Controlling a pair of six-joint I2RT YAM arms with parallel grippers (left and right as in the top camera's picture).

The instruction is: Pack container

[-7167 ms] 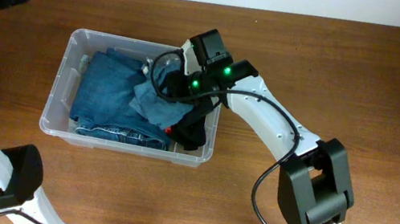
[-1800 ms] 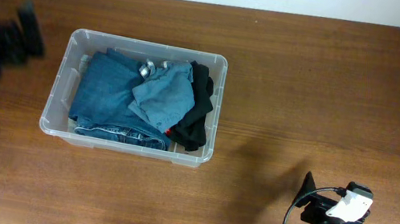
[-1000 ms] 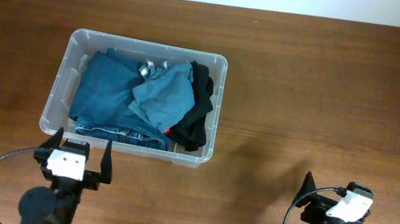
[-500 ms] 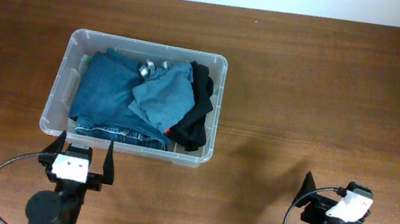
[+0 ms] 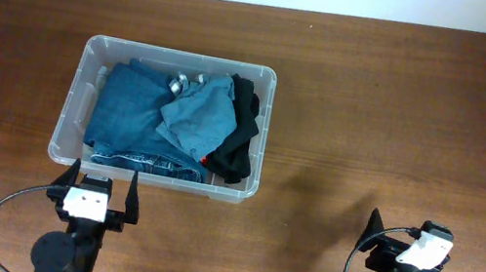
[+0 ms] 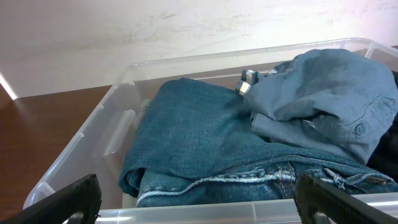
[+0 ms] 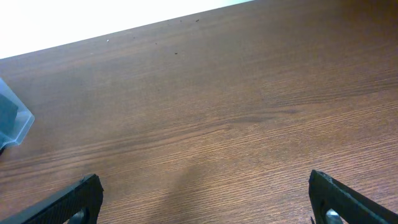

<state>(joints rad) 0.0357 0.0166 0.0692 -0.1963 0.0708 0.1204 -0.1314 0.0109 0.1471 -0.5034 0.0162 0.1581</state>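
You see blue jeans point(image 5: 123, 116), with a paler blue shirt point(image 5: 196, 120) lying on their 3 o'clock side and black clothing point(image 5: 242, 141) beyond it. All are above a brown wooden table point(image 5: 405, 114).

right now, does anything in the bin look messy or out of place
Nothing is spilled or damaged. The only untidy bit: the lighter blue garment lies crumpled on top of the jeans. The black garment sits tucked along the right wall of the container. Everything is inside.
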